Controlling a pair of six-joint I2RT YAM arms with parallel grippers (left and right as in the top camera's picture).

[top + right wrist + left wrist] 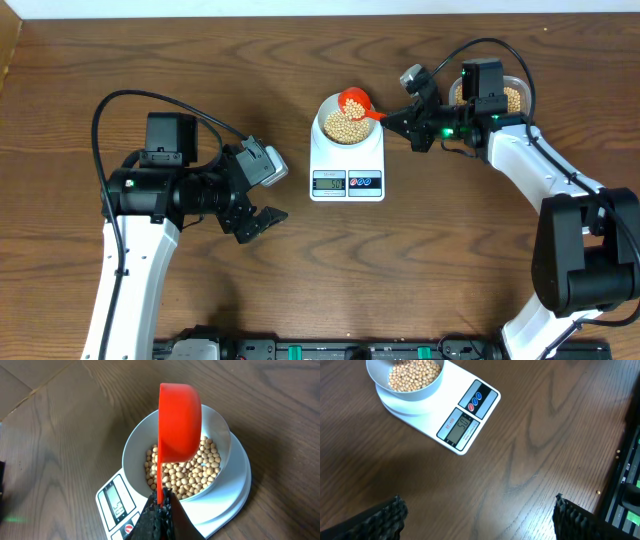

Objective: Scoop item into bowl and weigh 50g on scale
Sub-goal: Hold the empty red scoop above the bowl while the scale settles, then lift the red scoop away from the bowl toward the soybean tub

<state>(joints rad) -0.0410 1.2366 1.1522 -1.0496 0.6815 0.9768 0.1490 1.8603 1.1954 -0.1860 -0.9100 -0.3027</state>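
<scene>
On the scale (pixel 345 160) at mid-table sits the bowl (pixel 134 455), partly filled with beans (pixel 185 475). Over it the right gripper (pixel 161 502), fingers pinching the handle, holds a red scoop (pixel 180 420) tipped on edge. Left of the scale, the left gripper (pixel 262 224) hovers above the table (pixel 150 60), fingers spread wide.
</scene>
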